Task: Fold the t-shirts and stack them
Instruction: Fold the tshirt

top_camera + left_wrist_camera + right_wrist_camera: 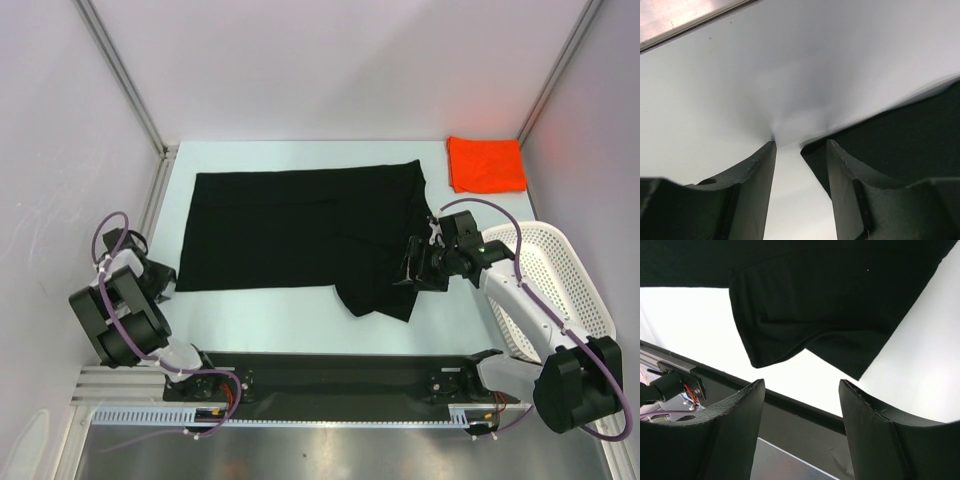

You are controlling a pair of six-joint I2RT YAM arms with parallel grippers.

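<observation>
The black t-shirt [300, 230] lies spread flat across the middle of the table, with a sleeve sticking out at its near right [380, 295]. An orange-red t-shirt [485, 163] lies folded at the back right corner. My left gripper [167, 284] sits low at the black shirt's near left corner. In the left wrist view that gripper [800, 146] is open, the shirt corner reaching in between its fingers. My right gripper [413, 268] hovers open over the shirt's right side. In the right wrist view it [802, 384] holds nothing, the sleeve [830, 305] ahead of it.
A white mesh basket [560, 285] stands at the right, beside the right arm. A black rail [340, 375] runs along the table's near edge. Pale walls close in the left, back and right sides.
</observation>
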